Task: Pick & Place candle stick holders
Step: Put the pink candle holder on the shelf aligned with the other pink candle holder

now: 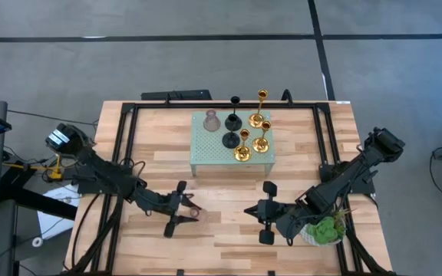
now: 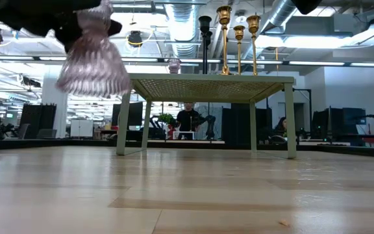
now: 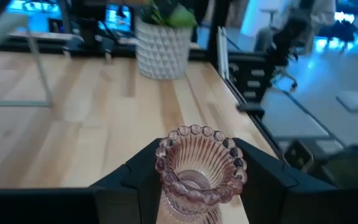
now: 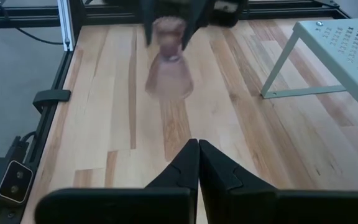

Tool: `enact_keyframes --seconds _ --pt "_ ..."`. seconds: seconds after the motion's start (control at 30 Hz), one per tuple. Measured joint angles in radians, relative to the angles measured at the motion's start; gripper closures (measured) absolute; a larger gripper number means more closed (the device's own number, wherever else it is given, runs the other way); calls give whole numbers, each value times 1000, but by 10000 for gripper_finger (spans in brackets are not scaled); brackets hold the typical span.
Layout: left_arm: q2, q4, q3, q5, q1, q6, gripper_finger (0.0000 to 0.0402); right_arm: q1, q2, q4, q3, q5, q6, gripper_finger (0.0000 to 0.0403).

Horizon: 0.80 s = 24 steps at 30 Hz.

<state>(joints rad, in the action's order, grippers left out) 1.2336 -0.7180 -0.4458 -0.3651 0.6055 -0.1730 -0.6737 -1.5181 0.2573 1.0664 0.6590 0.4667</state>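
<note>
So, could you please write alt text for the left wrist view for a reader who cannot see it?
The left end effector grips a ribbed pink candle stick holder above a wooden table. Beyond it stands a green plant in a white textured pot.

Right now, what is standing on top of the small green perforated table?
On the green table stand one pink holder, two black holders and three gold holders. The other pink holder is in the left gripper, off the table.
</note>
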Motion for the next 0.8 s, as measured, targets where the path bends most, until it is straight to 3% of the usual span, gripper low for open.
enact_keyframes --seconds 0.33,0.43,0.57,0.8 --pt "-259 136 -4 -2 -184 39 237 2 0 1 0 -1 -3 403" --pt "-300 237 -60 -2 -242 43 237 2 0 3 0 -1 -3 403" --pt "-284 419 -198 -2 -317 51 234 2 0 3 0 -2 -5 403" --pt "-211 588 -393 7 -451 88 235 2 0 1 0 -3 -5 403"
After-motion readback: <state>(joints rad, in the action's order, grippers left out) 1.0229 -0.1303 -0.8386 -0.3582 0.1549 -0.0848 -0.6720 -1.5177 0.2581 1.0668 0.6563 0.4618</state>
